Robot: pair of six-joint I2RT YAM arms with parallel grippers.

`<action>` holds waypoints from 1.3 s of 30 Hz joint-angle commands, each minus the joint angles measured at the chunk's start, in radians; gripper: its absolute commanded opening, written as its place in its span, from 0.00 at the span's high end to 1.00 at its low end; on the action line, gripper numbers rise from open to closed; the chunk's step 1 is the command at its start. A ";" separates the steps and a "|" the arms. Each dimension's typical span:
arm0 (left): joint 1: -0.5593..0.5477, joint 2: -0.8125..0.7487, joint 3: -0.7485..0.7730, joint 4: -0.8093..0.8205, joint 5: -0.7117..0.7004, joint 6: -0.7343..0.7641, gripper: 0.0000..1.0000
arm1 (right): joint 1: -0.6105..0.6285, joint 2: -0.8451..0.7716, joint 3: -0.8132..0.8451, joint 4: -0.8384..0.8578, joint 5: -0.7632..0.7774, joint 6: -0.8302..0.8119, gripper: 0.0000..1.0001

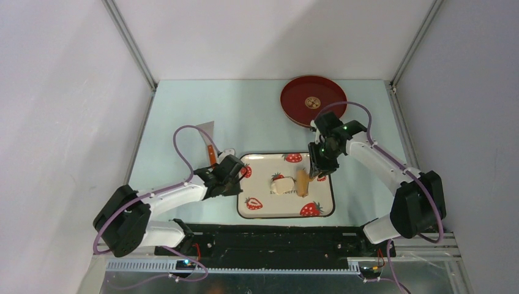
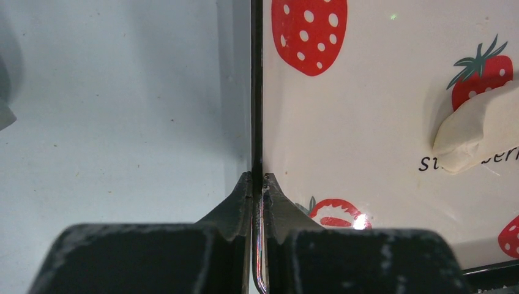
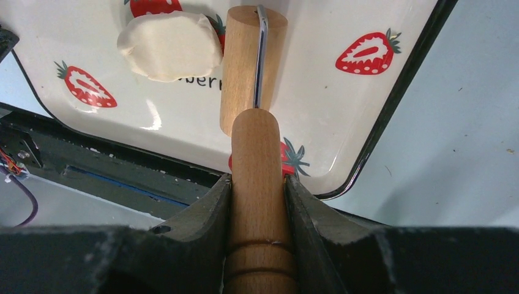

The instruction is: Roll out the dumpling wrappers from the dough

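The dough is a soft cream-white lump lying near the middle of the strawberry-patterned plate. The tan wooden roller lies just right of the lump, its barrel beside the dough. My right gripper is shut on the roller's handle. My left gripper is shut on the plate's thin black left rim, and the dough shows at the far right of that view. No dumpling wrappers are in view.
A red round tray with a gold emblem sits at the back right. A scraper with an orange handle lies left of the plate, just behind my left gripper. The black base rail runs along the near edge.
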 commanded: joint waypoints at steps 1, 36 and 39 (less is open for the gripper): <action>0.032 0.016 -0.045 -0.251 -0.106 0.069 0.98 | -0.005 0.006 -0.041 -0.088 0.164 -0.039 1.00; -0.038 0.097 0.049 -0.250 -0.102 0.102 0.97 | 0.138 0.189 0.293 -0.019 0.037 0.001 1.00; -0.038 0.099 0.049 -0.251 -0.101 0.101 0.97 | 0.138 0.193 0.277 -0.016 0.044 -0.002 1.00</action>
